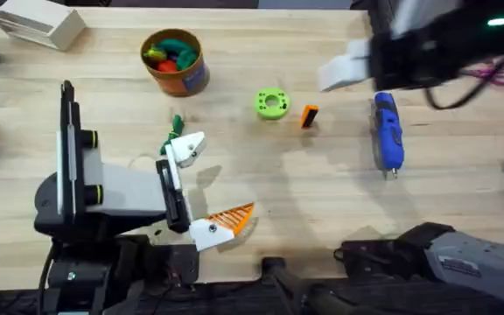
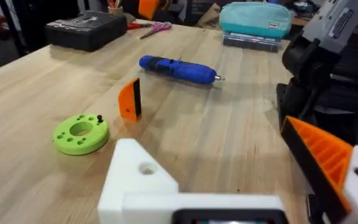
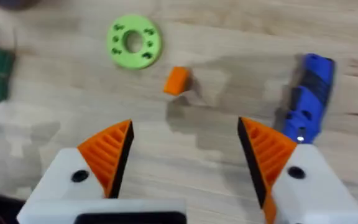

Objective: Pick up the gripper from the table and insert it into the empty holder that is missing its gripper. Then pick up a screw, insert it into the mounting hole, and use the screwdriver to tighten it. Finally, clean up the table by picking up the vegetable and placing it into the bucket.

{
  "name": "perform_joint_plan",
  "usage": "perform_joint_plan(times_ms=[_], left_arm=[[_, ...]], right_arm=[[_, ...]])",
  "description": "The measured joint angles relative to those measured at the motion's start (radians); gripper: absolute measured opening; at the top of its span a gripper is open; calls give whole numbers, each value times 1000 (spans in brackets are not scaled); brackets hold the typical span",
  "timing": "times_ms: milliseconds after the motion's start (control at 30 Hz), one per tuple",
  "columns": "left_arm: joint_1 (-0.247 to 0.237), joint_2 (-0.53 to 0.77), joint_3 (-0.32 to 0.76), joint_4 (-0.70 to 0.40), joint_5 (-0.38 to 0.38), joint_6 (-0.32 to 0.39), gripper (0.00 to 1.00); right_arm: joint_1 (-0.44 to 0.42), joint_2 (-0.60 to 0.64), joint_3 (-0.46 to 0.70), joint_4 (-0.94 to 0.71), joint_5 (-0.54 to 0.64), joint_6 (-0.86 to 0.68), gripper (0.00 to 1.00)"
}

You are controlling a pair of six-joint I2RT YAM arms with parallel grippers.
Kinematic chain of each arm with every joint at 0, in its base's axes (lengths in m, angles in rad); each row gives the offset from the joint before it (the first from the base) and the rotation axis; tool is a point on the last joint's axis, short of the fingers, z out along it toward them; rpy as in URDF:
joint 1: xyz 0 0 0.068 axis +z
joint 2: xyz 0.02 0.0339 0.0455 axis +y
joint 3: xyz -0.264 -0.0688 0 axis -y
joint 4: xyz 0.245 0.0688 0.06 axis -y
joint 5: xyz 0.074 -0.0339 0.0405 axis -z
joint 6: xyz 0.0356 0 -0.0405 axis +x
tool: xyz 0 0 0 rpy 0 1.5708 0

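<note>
above the middle of the table the right gripper (image 3: pixel 185 155) hangs with its orange pads (image 3: pixel 107 149) wide apart and empty, the gripper (image 3: pixel 177 80) lying just beyond them beside the green ring (image 3: pixel 133 40). the left gripper (image 1: pixel 201 188) carries one orange finger; its other side is the holder (image 1: pixel 187 149), bare white, nothing between them. so nothing looks done yet: insertion, screw and tightening all remain. the screwdriver (image 1: pixel 387 131) lies untouched, the vegetable (image 1: pixel 176 124) rests near the holder. the bucket (image 1: pixel 176 61) holds colourful toy pieces already.
</note>
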Motion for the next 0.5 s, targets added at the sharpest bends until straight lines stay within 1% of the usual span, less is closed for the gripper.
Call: perform_joint_plan(times_ms=[67, 100, 133, 167, 233, 267, 300, 400, 500], left_arm=[[0, 0, 0, 0, 0, 0, 985], [0, 0, 0, 0, 0, 0, 985], [0, 0, 0, 0, 0, 0, 985], [0, 0, 0, 0, 0, 0, 985], [0, 0, 0, 0, 0, 0, 985], [0, 0, 0, 0, 0, 0, 985], [0, 0, 0, 0, 0, 0, 985], [0, 0, 0, 0, 0, 0, 985], [0, 0, 0, 0, -1, 0, 985]], right_arm=[[50, 43, 1, 3, -2, 6, 991], [83, 95, 1, 3, -3, 40, 991], [87, 133, 1, -2, -3, 109, 987], [87, 144, 1, -2, -2, 139, 964], [87, 172, 8, -10, 3, 192, 949], [87, 245, 64, -66, 15, 260, 947], [87, 274, 92, -87, 17, 278, 947], [88, 348, 173, -127, 23, 323, 947], [89, 393, 209, -121, 23, 362, 947]])
